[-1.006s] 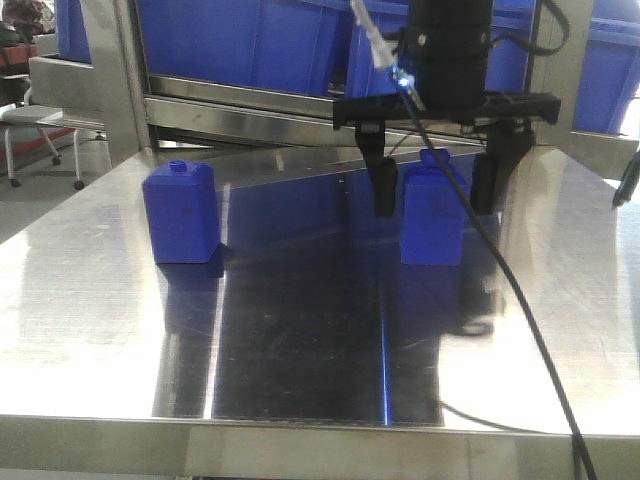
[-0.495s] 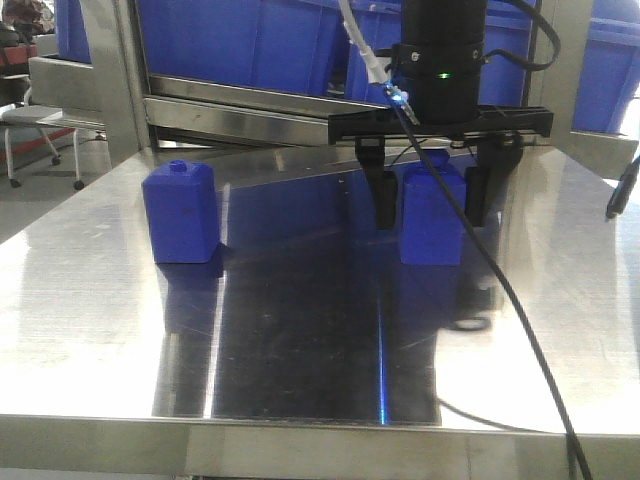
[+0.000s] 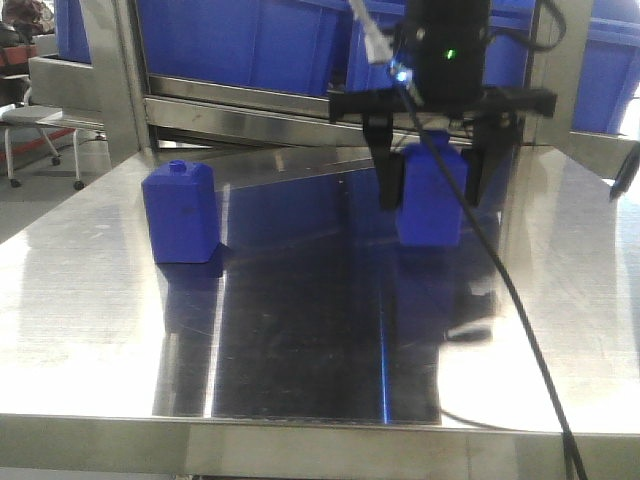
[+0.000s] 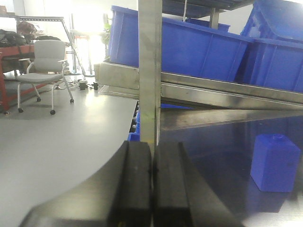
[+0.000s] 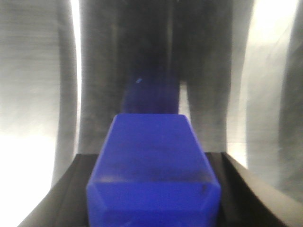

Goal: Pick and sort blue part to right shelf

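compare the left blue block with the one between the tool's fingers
The left block is wider, with a small round knob on top; the blue part is narrower. The left block stands free on the table; the blue part is clamped by the right tool. Both are solid blue.
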Motion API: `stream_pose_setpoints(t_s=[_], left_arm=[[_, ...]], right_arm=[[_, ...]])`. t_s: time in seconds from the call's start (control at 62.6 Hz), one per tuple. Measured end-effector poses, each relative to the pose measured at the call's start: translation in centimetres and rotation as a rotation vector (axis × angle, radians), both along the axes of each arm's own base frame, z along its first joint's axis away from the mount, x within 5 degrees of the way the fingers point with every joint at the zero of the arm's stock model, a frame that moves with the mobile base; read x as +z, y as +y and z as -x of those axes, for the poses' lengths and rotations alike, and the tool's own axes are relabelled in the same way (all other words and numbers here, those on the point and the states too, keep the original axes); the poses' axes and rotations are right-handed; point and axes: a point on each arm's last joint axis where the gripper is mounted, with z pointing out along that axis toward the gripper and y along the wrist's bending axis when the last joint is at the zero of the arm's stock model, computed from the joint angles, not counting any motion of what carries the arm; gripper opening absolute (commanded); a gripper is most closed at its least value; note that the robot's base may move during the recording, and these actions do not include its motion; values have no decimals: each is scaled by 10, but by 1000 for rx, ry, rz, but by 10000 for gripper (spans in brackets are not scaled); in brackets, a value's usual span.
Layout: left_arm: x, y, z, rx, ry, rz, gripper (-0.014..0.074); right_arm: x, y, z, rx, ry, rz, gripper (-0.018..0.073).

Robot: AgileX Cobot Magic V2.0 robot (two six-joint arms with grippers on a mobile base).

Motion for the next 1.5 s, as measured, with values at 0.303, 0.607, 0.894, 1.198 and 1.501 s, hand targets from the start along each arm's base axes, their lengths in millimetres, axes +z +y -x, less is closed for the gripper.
stream_pose_setpoints(t_s=[0.303,0.607,0.894,1.198,1.501], left_arm=[[0,0,0,0,0,0,123],[0,0,0,0,0,0,123],[0,0,0,0,0,0,123],[0,0,0,0,0,0,123],[0,0,0,0,0,0,123]], right_arm=[[25,-45,32,197,-182,-51,373],[32,-130,86,38,-413,-64,373],[38,-176,157,-16,-785,17,373],[33,-180,227,2,-1015,18,373],[34,-183,283,-5,-1212,9,373]])
